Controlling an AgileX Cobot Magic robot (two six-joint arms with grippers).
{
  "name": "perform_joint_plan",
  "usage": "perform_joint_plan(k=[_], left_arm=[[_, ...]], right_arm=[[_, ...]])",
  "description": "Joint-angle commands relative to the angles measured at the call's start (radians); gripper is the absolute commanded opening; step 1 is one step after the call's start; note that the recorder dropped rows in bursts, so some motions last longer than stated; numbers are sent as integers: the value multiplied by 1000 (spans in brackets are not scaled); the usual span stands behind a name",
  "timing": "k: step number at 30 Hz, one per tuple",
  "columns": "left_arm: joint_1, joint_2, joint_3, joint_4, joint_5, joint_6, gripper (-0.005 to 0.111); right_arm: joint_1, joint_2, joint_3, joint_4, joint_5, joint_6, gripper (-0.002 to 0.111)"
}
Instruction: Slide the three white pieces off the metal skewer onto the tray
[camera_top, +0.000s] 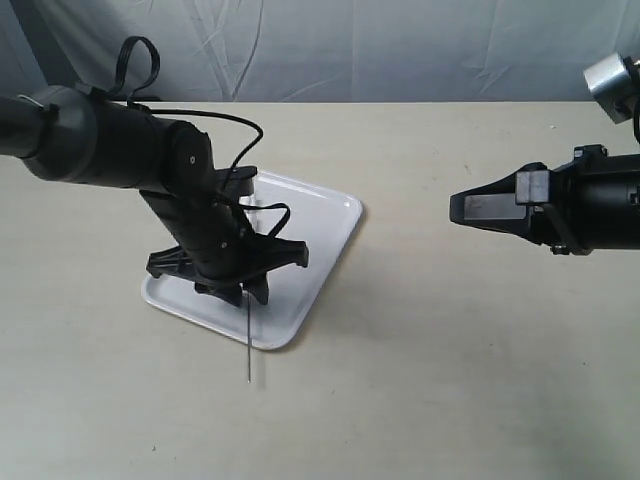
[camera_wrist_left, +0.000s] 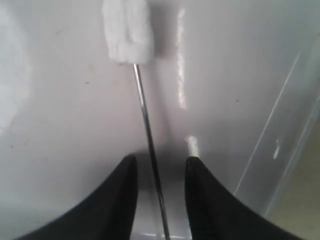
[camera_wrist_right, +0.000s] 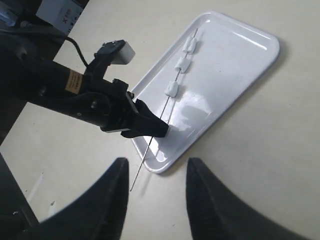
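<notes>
one tray (camera_wrist_right: 240, 55) holds one skewer (camera_wrist_left: 143, 110), all three white pieces (camera_wrist_right: 182, 64) threaded on it (none off yet) — left gripper (camera_wrist_left: 161, 160) over the tray straddles the skewer, jaws apart, gripping nothing; right gripper (camera_wrist_right: 156, 167) off the tray, parted, empty.

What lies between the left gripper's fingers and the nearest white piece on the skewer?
Only bare skewer over the tray, clearest in the left wrist view.

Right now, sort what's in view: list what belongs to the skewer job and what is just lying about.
Belongs to the job: metal skewer; three white pieces threaded on it; tray; left gripper, open astride the skewer; right gripper, open and empty.
Just lying about: cloth backdrop; labelled box beyond the table.
</notes>
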Motion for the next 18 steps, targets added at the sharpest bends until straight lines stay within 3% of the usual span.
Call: perform_joint_plan(k=[1,5,13,18], left_arm=[[-4,48,-4,-14,3,-16,25],[-4,63,-4,-7,0,3,-1],[-4,54,-8,12,6,72,0],[7,-23,-45,7,89,181,0]], right_arm=[[0,-1,-3,11,-7,-8,37],[0,-1,-3,15,-7,-8,37],[0,-1,-3,19,-7,-8,37],[0,-1,-3,16,-7,-8,37]])
